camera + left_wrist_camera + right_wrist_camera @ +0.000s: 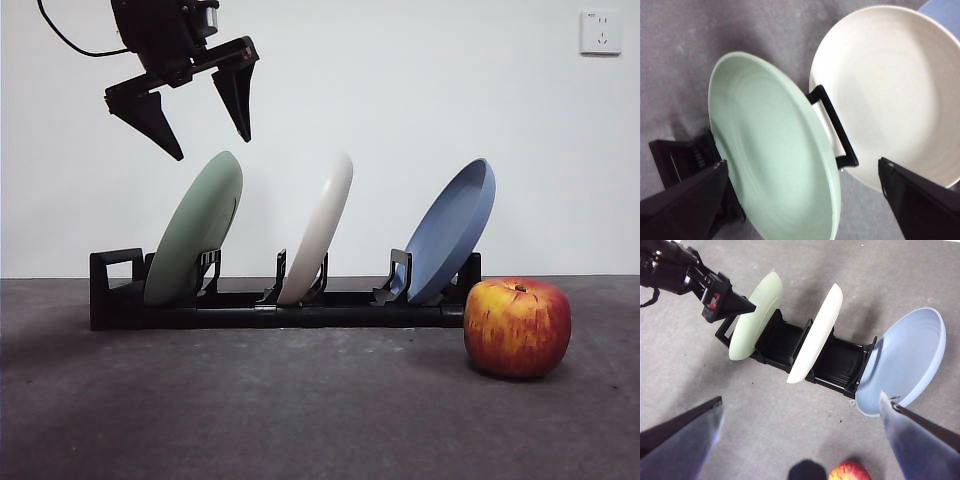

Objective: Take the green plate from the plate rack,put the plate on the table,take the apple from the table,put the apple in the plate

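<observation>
The green plate [195, 230] stands tilted in the end slot of the black plate rack [300, 312], by its loop handle. My left gripper [212, 147] hangs open just above the plate's top rim, not touching it. In the left wrist view the green plate [770, 155] lies between the open jaws of the left gripper [801, 162]. The red apple [517, 327] sits on the grey table [300, 410] beyond the rack's other end. My right gripper [800, 397] is open and empty, high above the table, with the apple [850, 472] below it.
A cream-white plate [320, 225] stands in the rack's middle slot and a blue plate [455, 230] in the slot nearest the apple. A white wall with a socket [600, 32] closes the back.
</observation>
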Motion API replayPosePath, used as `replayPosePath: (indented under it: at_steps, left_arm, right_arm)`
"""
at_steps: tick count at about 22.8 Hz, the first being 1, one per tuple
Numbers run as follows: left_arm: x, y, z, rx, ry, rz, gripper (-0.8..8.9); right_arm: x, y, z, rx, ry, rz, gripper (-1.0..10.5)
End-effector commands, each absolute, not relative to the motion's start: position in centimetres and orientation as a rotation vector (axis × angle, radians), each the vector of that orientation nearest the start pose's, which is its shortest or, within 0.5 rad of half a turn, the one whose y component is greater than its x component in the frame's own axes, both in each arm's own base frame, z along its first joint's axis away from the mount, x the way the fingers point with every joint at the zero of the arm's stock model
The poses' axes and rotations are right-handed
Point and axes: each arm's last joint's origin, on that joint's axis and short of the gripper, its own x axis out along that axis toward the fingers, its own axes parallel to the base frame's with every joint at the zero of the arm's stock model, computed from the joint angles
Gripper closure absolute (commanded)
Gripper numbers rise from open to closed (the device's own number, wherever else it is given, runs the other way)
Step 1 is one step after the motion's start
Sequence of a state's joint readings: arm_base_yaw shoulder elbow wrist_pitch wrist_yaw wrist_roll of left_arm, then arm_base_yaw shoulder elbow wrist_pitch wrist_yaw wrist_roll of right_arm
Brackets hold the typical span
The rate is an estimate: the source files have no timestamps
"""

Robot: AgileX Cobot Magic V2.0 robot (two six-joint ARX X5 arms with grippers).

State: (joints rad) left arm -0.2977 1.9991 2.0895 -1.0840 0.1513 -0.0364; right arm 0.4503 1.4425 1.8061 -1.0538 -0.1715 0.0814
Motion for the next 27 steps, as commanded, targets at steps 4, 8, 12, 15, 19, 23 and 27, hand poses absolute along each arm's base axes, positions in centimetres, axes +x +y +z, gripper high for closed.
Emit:
replayPosePath:
  at_steps: [4,8,12,15,19,23,27]
  left_arm:
    - [41.0,-13.2,32.6,0.057,1.059,-0.404,3.13]
    - [41.0,-13.7,32.6,0.061,1.04,-0.415,4.73]
    - [40.8,-14.3,32.6,0.07,1.041,-0.428,6.13]
    - [40.7,-14.4,32.6,0.096,1.044,-0.446,8.32]
    - [40.6,-14.6,32.6,0.09,1.045,-0.461,8.22]
    - [40.6,-15.0,32.7,0.036,1.04,-0.556,8.22]
    - [40.1,-15.7,33.9,0.045,1.008,-0.577,8.22]
  right_arm:
    - [24.1,12.2,44.7,-0.026,0.714,0.567,3.2]
    - [24.1,12.2,44.7,-0.027,0.713,0.566,3.2]
    - [24.1,12.2,44.7,-0.026,0.712,0.566,3.2]
    - [24.1,12.2,44.7,-0.027,0.713,0.566,3.2]
    - [24.1,12.2,44.7,-0.027,0.714,0.566,3.2]
    - [24.1,12.2,44.7,-0.027,0.713,0.566,3.2]
    - [24.1,12.2,44.7,-0.027,0.713,0.566,3.2]
